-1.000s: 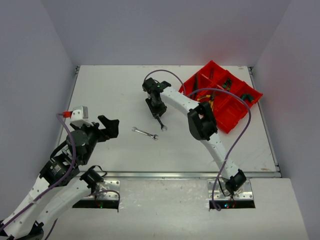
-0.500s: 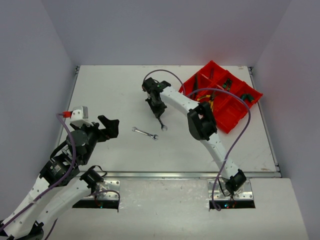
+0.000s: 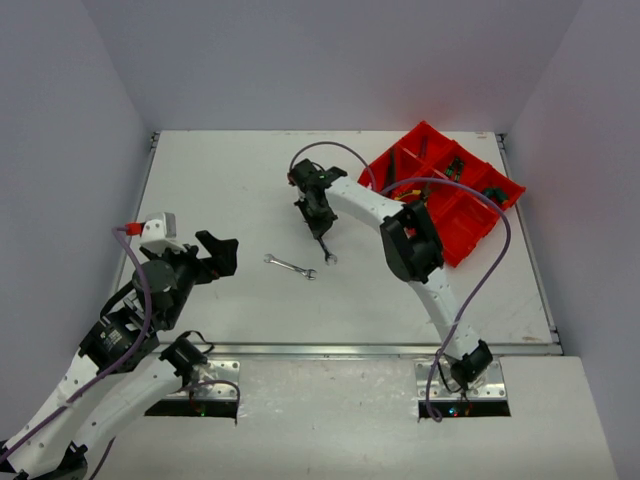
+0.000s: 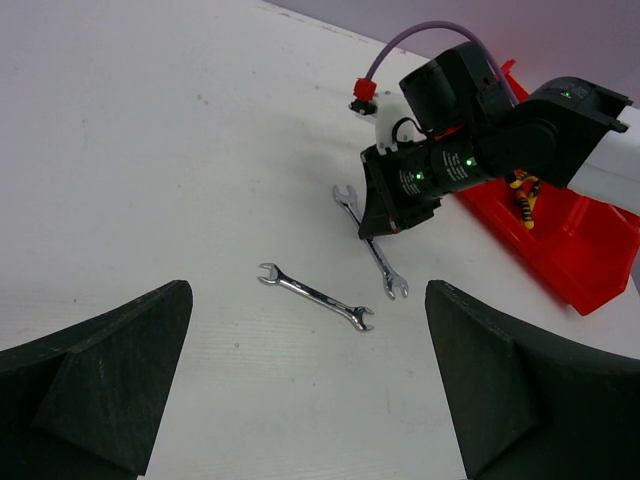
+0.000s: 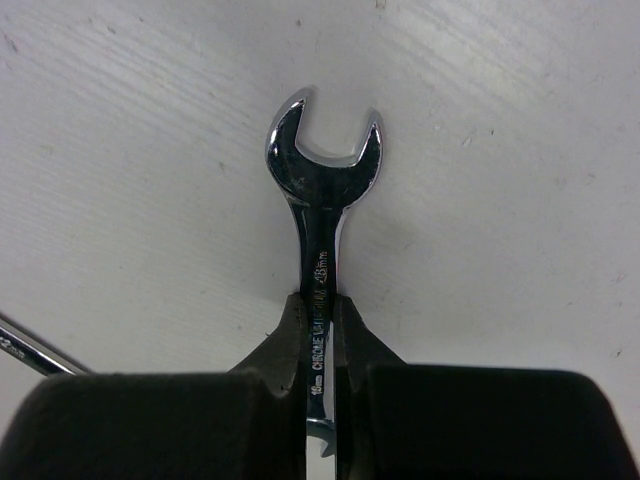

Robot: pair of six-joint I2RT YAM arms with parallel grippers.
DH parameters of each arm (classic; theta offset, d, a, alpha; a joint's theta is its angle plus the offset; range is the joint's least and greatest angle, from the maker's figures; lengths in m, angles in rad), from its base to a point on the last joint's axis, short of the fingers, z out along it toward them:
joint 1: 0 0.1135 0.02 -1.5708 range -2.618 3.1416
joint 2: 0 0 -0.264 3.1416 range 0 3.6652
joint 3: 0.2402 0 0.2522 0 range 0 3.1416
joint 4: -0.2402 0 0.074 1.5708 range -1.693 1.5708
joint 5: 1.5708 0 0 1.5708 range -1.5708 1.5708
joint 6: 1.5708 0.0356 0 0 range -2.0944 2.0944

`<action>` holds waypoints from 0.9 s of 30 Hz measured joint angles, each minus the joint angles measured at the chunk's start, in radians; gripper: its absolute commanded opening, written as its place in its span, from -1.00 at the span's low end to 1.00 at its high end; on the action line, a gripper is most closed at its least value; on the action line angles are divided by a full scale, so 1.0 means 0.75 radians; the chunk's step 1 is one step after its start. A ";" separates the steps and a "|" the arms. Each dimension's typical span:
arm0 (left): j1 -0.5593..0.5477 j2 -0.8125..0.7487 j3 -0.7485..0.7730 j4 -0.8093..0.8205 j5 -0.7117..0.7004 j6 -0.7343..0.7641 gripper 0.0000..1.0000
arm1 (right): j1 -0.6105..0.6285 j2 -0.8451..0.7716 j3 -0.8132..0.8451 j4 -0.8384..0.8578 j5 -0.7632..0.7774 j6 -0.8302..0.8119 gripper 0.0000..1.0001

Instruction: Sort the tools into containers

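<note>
Now wrench [image 5: 318,230] pinched across narrow shaft edges by right gripper [image 5: 318,312], mid-table, probably barely off surface; second wrench [image 3: 290,266] nearby. Risk: thin grip, wrench pivots or slips before tray [image 3: 455,257]. Left gripper [image 3: 218,252] spread, apart.

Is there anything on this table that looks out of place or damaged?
One wrench lies loose on the table, outside the red tray. A second wrench is clamped in the right gripper. Nothing looks spilled or damaged.
</note>
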 measured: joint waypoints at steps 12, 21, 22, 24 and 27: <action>0.000 -0.001 0.000 0.000 0.000 0.000 1.00 | 0.000 -0.209 -0.264 0.016 -0.021 0.004 -1.00; 0.000 -0.006 0.000 0.000 0.000 0.000 1.00 | -0.009 -0.376 -0.390 0.092 -0.003 0.020 -1.00; 0.000 -0.008 0.000 0.000 0.000 0.000 1.00 | -0.016 -0.396 -0.412 0.096 -0.001 0.025 -1.00; 0.000 -0.012 0.000 0.000 0.000 0.000 1.00 | -0.040 -0.446 -0.468 0.107 0.007 0.036 -1.00; 0.000 -0.020 0.000 0.000 0.000 0.000 1.00 | -0.123 -0.575 -0.588 0.118 0.028 0.049 -1.00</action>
